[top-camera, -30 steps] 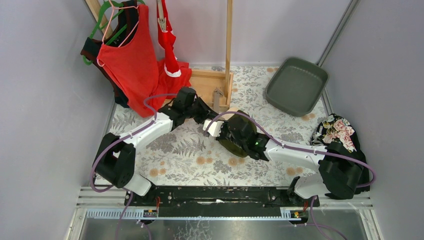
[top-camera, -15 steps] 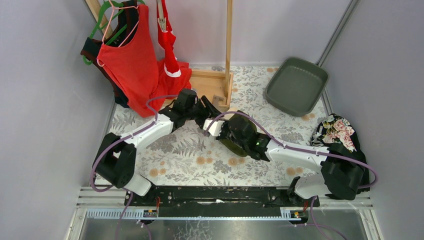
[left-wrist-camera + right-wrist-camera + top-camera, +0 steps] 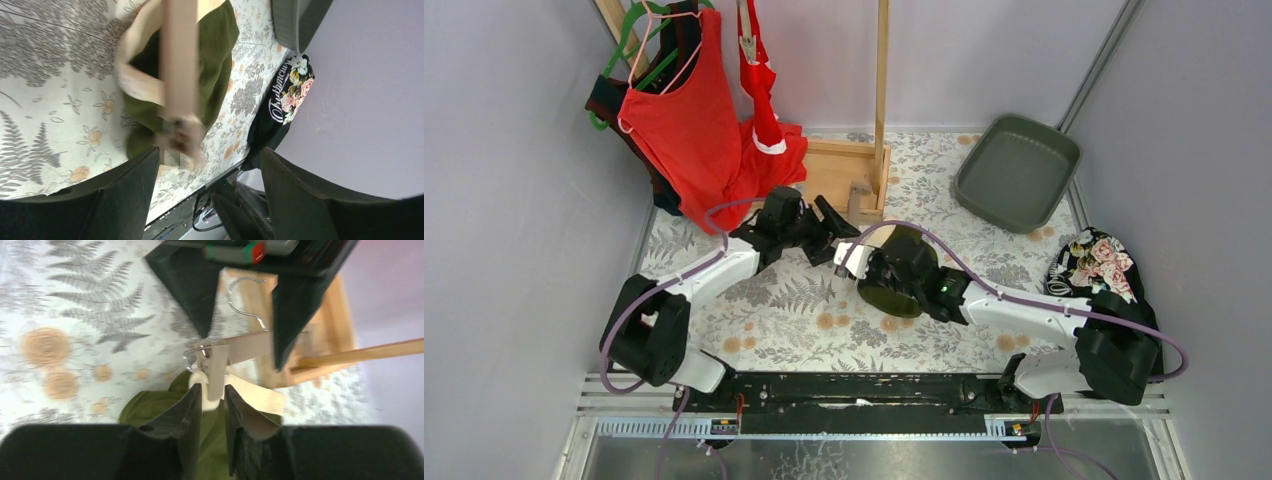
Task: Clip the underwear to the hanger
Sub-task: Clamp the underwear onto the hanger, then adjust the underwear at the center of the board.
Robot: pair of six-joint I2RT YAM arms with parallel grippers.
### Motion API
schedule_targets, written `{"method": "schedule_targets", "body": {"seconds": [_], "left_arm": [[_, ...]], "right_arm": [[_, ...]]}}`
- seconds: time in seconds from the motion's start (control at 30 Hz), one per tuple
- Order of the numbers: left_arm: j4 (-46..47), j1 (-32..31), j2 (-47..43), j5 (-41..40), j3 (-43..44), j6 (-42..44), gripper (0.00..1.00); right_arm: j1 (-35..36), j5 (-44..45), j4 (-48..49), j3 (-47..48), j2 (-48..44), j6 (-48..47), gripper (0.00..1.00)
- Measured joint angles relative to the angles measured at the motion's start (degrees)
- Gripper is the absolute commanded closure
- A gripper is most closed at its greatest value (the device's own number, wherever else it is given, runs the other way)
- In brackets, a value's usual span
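Observation:
The dark olive underwear (image 3: 892, 292) with its cream waistband (image 3: 256, 393) lies on the table under my right wrist. A wooden hanger (image 3: 250, 344) is tilted up above it, seen blurred in the left wrist view as the hanger (image 3: 180, 60). Its clip (image 3: 216, 376) sits on the waistband. My right gripper (image 3: 213, 390) stands around that clip, jaws slightly parted, a thin slit showing beside it. My left gripper (image 3: 830, 234) is open just left of the hanger, holding nothing. The red underwear (image 3: 759, 85) hangs from a clip at the back left.
A wooden stand's base (image 3: 842, 172) and upright pole (image 3: 882, 90) are just behind both grippers. A red tank top (image 3: 686, 115) hangs at the back left. A grey tray (image 3: 1016, 170) sits back right, and a black floral cloth (image 3: 1099, 262) lies by the right wall.
My left gripper has opened wide and barely moved, just beside the hanger. The right jaws have eased apart around the clip. The olive underwear now shows more behind the right wrist.

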Motion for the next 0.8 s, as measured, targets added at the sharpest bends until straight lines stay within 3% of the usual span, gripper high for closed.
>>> {"method": "schedule_targets", "body": {"seconds": [0.23, 0.43, 0.6, 0.8], "left_arm": [[2.86, 4.74, -1.95, 1.9, -4.17, 2.62, 0.28], [3.8, 8.33, -3.23, 4.15, -7.13, 6.45, 0.28], [6.54, 10.14, -9.18, 3.87, -10.1, 9.64, 0.12], [9.66, 10.34, -10.71, 1.53, -9.81, 12.11, 0.11]], "right_arm": [[0.35, -8.92, -0.52, -5.62, -2.4, 9.68, 0.51], [-0.85, 4.48, -5.99, -1.01, -1.46, 22.51, 0.38], [-8.04, 9.53, -12.35, 14.21, 7.67, 32.35, 0.35], [-22.27, 2.71, -12.81, 19.15, 14.34, 41.88, 0.35]]}}
